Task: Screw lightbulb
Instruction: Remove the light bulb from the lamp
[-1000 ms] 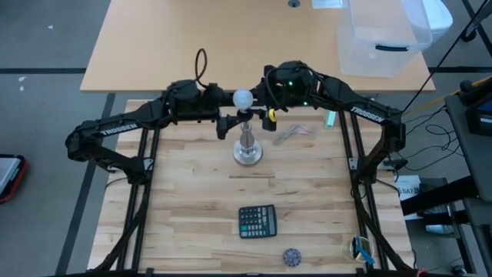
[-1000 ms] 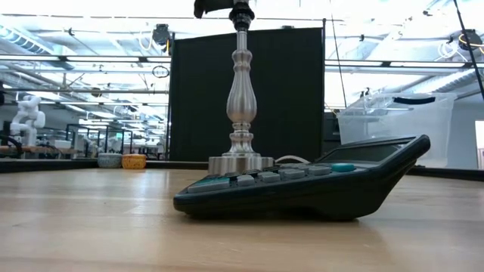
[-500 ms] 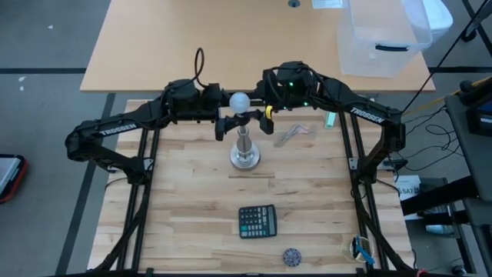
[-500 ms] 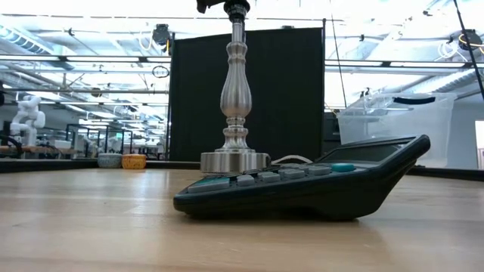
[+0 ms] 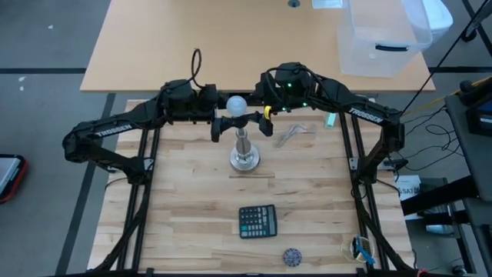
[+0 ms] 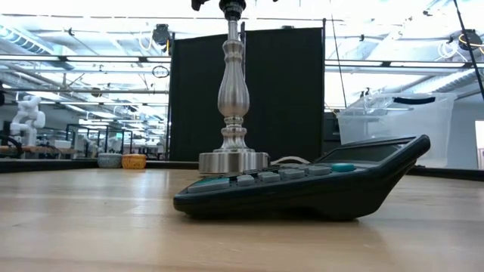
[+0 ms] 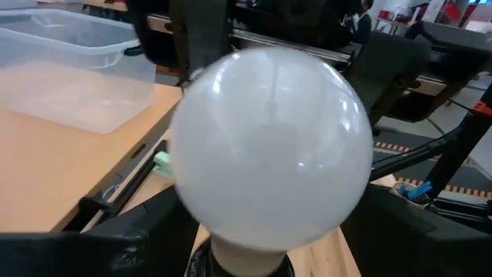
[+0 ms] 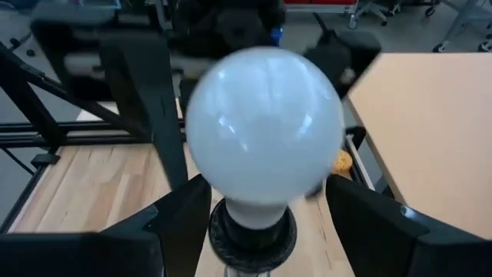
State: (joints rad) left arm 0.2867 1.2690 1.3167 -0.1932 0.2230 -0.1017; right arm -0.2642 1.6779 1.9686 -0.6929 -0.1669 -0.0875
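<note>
The work surface is a pale butcher-block table point(image 5: 192, 208) of glued wood strips, framed by dark metal legs, and behind it stands a second, smooth tan table point(image 5: 231, 38) carrying one clear plastic bin point(image 5: 384, 35) with its lid. The floor around is grey. From table height the room opens into a bright hall with ceiling rails, a black partition panel point(image 6: 287, 98) directly behind the stand, one white humanoid figure point(image 6: 26, 113) far off to the side and one small yellow basket point(image 6: 134, 161) at the back left edge of the wood table. On the wood there is one silver metal stand point(image 5: 245, 150) with a round base, one dark calculator point(image 5: 257, 221) nearer the front edge, one small patterned ball point(image 5: 291, 256) at the front, one clear bit of plastic wrap point(image 5: 294, 134) beside the stand and one small green item point(image 5: 329, 118) near the right arm. There is one lightbulb point(image 5: 236, 104), a frosted white globe seated upright in the dark socket on top of the stand, between the two arms. The left gripper point(image 5: 217, 128) reaches in from the left with its fingers spread on either side of the bulb's neck; whether they press on it cannot be told. The right gripper point(image 5: 266, 122) comes from the opposite side, its fingers parted around the socket just under the globe, and a firm grip there cannot be confirmed either
</note>
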